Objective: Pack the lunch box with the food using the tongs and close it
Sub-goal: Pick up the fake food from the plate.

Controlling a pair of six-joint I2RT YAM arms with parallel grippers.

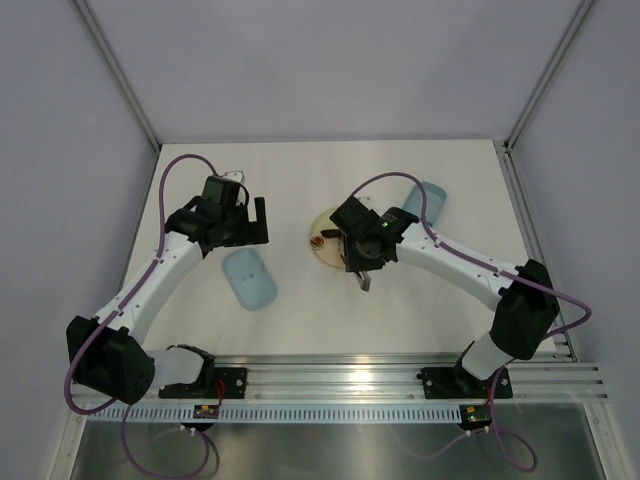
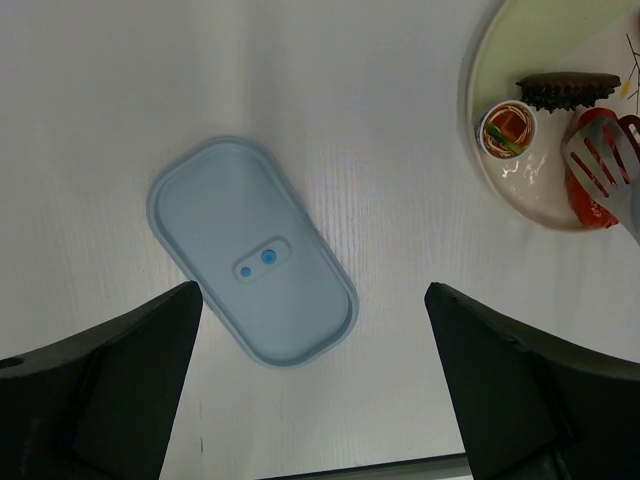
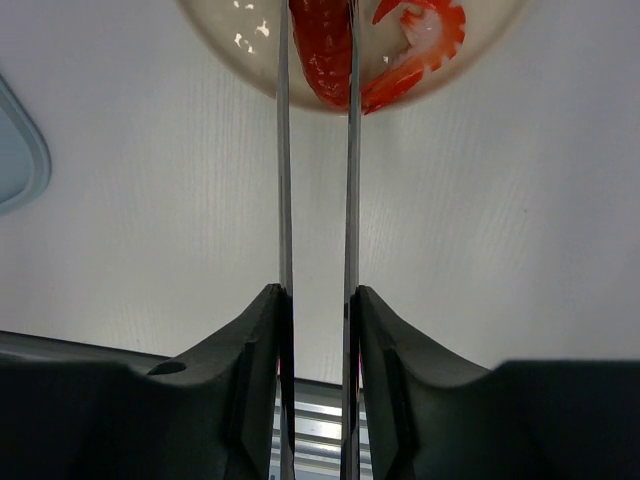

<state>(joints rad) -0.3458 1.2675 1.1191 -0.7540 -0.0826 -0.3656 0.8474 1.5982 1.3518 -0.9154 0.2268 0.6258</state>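
Tongs (image 3: 283,200) are clamped in the right gripper (image 3: 317,300). Its two fingers press on the outer faces of the two metal arms, which run forward, parallel and close together, to the plate (image 3: 250,45). Over the plate's near rim the two arms flank a red sausage (image 3: 320,50), one arm on each side and apparently against it. Whether the sausage is clear of the plate cannot be told. A shrimp (image 3: 425,40) lies on the plate just right of the sausage, outside the tongs.

Seen from the left wrist, the slotted tip of the tongs overlaps the sausage at the plate's right side. A dark brown ridged piece (image 2: 568,90) lies just beside that tip, toward the plate's far side. A small round cup-shaped piece (image 2: 507,128) sits beside it, nearer the plate's left rim.

The lid (image 2: 250,250) of the lunch box lies flat on the table (image 1: 300,320), left of the plate and nearer the arm bases, well apart from the plate's rim. The left gripper (image 2: 312,300) hangs above the lid with its jaws spread wide, holding nothing.

The tub (image 1: 432,200) stands to the right of the plate, toward the far side. The right arm (image 1: 450,262) crosses between plate and tub and hides the tub's near edge.
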